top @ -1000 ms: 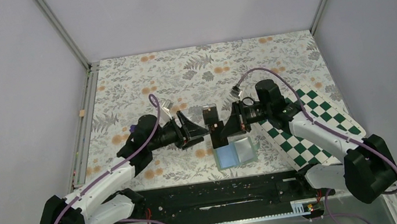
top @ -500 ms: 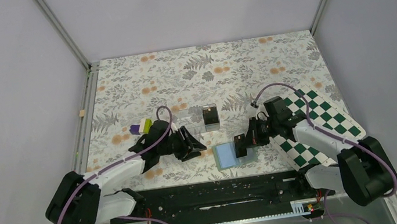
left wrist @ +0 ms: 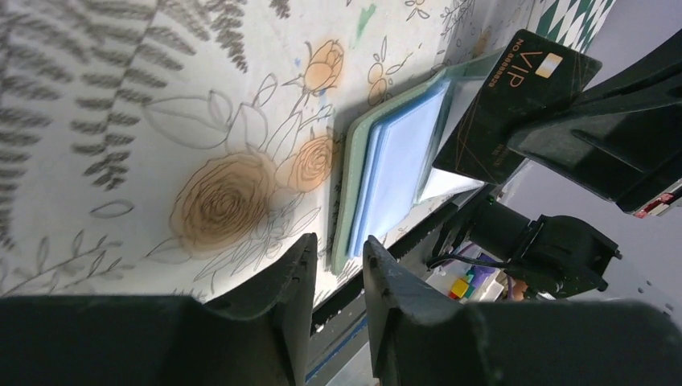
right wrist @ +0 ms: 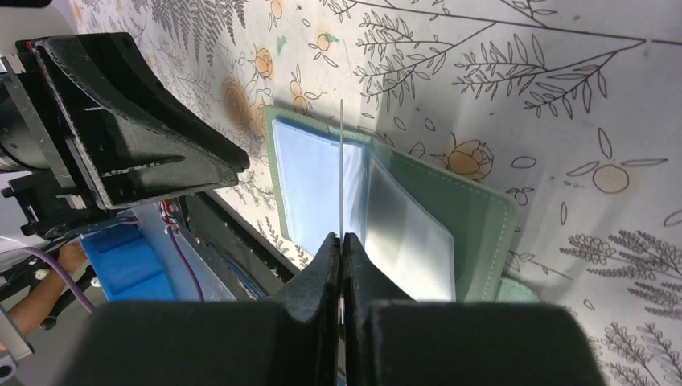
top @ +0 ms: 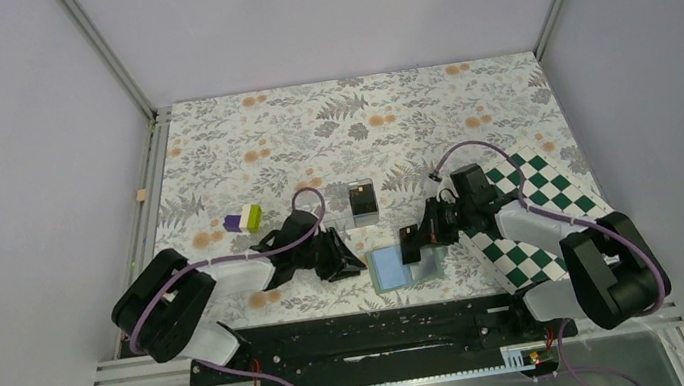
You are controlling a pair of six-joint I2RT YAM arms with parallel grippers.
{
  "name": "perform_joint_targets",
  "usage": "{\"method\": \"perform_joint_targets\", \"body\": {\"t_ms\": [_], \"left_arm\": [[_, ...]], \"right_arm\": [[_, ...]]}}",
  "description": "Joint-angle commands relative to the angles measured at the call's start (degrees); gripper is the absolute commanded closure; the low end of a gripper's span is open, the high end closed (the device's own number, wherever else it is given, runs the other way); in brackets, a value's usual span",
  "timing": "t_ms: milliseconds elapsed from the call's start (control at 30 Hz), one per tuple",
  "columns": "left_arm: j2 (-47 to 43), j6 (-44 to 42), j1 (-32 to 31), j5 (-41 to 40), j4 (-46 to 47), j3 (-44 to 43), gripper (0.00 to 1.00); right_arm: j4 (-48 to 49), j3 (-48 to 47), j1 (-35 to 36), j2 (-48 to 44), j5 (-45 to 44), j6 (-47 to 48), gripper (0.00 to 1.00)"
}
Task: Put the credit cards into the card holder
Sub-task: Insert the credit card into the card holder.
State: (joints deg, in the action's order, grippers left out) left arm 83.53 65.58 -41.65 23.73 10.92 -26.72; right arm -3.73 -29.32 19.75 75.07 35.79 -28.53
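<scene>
The card holder [top: 391, 269] lies open on the floral cloth near the front edge, its pale blue pockets facing up [right wrist: 310, 177]. My right gripper [top: 420, 238] is shut on a black credit card [top: 412, 246]. The card stands on edge over the holder's middle and shows as a thin line [right wrist: 341, 161]. In the left wrist view its face reads VIP [left wrist: 515, 96]. My left gripper [top: 352, 260] lies low just left of the holder. Its jaws are narrowly apart with nothing between them [left wrist: 339, 239]. A second credit card [top: 360, 200] stands in a clear box behind.
A green-and-white chequered board [top: 519, 259] lies under the right arm at the right. A small purple, white and yellow block [top: 243, 220] sits on the cloth to the left. The black front rail [top: 358, 337] runs just in front of the holder.
The right gripper brought the card down and nearer, from beside the clear box onto the open holder. The left arm drew back low beside the holder's left edge and its jaws narrowed.
</scene>
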Motion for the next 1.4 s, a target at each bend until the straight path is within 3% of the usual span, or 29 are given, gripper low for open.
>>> {"method": "perform_joint_targets", "body": {"t_ms": [0, 733, 933, 1067, 1200, 1367], "left_arm": [[3.6, 0.6, -1.6, -0.9, 3.8, -2.1, 0.74], [8.3, 0.2, -3.7, -2.6, 0.5, -4.6, 0.91], [8.4, 1.2, -4.0, -2.7, 1.3, -4.1, 1.00], [8.5, 1.4, -4.1, -2.7, 1.3, -4.0, 1.00], [8.7, 1.4, -4.2, -2.8, 1.1, -4.0, 1.00], [9.1, 1.3, -4.2, -2.9, 0.9, -4.2, 1.00]], "right_arm": [[5.9, 1.1, -0.3, 2.2, 2.0, -0.8, 1.00], [15.8, 8.3, -0.3, 4.6, 7.3, -7.3, 1.00], [25.2, 10.7, -0.3, 7.2, 8.8, -12.6, 1.00], [29.2, 11.9, -0.3, 8.8, 9.5, -15.5, 1.00], [28.1, 12.8, -0.3, 8.3, 9.5, -17.0, 1.00], [17.5, 12.6, -0.3, 2.5, 6.2, -15.3, 1.00]]}}
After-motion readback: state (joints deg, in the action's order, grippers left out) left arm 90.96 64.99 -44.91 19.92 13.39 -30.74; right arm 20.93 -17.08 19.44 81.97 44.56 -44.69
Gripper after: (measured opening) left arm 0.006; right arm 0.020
